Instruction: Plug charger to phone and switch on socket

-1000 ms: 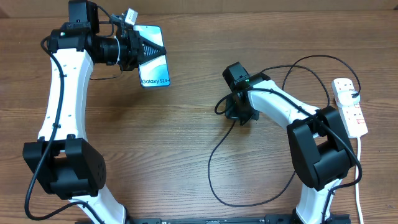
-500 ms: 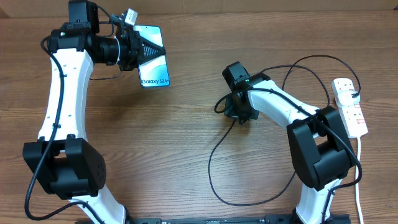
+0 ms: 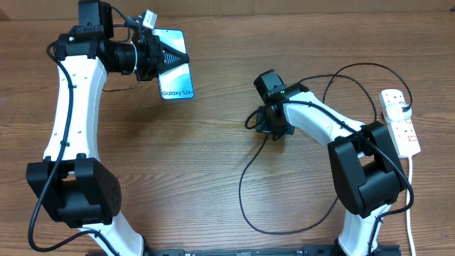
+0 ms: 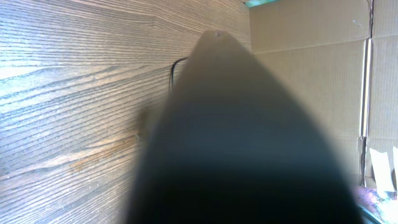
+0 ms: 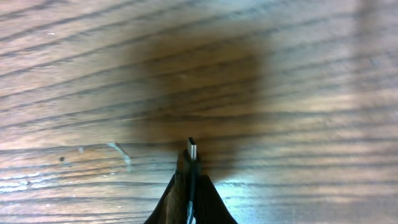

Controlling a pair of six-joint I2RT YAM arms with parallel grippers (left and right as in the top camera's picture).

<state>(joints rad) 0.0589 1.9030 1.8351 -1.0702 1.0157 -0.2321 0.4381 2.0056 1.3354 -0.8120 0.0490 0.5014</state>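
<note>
Left gripper (image 4: 214,46): we see one blurred wedge filling the middle of the frame. It is wide at the bottom edge and narrows to a rounded tip near the top centre, with no gap showing between its fingers.
Wedge colour: grey-tan toward the tip, near black at the bottom.
Table (image 4: 74,93): slanting wood grain covers the left half.
Thin dark line (image 4: 176,65): it curves just left of the wedge, upper middle; we cannot tell what it is.
Cardboard wall (image 4: 311,62): right side, with a vertical seam near the far right edge.
White object (image 4: 380,169): lower right edge, too blurred for us to name.
</note>
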